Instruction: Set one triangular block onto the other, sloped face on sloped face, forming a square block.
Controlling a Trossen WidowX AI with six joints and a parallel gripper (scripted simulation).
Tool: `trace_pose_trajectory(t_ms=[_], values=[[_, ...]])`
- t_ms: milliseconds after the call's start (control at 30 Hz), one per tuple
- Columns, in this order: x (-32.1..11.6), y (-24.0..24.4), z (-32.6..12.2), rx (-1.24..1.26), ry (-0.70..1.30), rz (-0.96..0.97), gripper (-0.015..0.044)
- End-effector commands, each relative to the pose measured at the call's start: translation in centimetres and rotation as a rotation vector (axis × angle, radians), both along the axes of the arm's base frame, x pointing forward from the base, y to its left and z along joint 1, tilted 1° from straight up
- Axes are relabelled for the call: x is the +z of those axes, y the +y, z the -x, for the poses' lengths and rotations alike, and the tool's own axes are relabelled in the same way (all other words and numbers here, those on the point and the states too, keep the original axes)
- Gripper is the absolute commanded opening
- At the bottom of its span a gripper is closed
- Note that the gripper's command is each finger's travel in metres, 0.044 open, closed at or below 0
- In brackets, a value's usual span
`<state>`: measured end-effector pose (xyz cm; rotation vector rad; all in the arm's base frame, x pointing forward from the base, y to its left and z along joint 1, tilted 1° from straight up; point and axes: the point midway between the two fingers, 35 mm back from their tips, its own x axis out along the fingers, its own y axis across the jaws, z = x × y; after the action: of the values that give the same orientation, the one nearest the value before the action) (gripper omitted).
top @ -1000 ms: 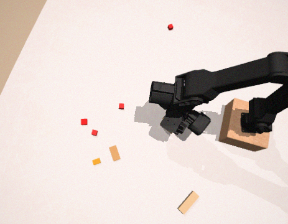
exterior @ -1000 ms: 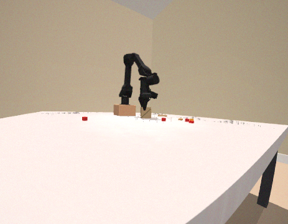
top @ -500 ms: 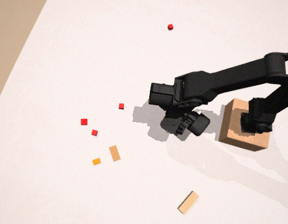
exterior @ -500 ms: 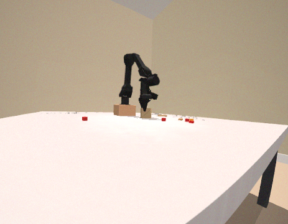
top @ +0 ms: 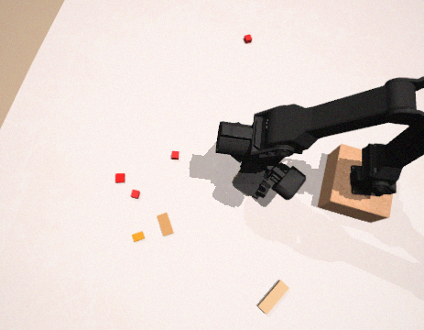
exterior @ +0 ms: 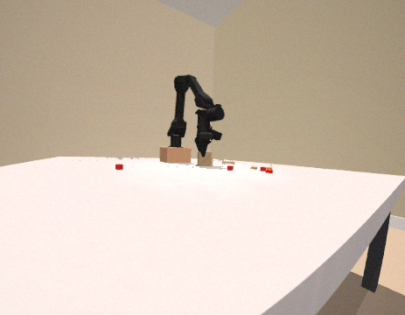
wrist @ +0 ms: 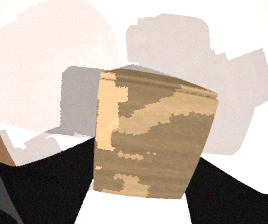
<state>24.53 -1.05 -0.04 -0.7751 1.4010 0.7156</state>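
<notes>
Triangular block (wrist: 152,145) between gripper fingers (exterior: 203,153), gripped, seam near its far edge.

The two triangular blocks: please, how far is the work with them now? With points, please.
Already done, it seems: the blocks (exterior: 207,161) (wrist: 155,135) together show a square outline in the exterior view, standing at the table, with only a thin seam line near the top edge in the wrist view.
In hand: the gripper (exterior: 203,155) is shut on the upper block.
Left: probably check that the ends are even, then open and lift away.
</notes>
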Motion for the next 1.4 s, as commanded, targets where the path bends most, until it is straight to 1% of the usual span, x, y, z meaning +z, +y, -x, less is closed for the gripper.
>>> trace_pose_trajectory(t_ms=[0,1033,1367], values=[[-0.06,-0.04,0.01,-0.005,0.0,0.003,0.0],[-0.2,0.02,0.0,-0.006,-0.002,0.004,0.0],[-0.16,0.05,0.0,0.0,0.0,0.001,0.0263]])
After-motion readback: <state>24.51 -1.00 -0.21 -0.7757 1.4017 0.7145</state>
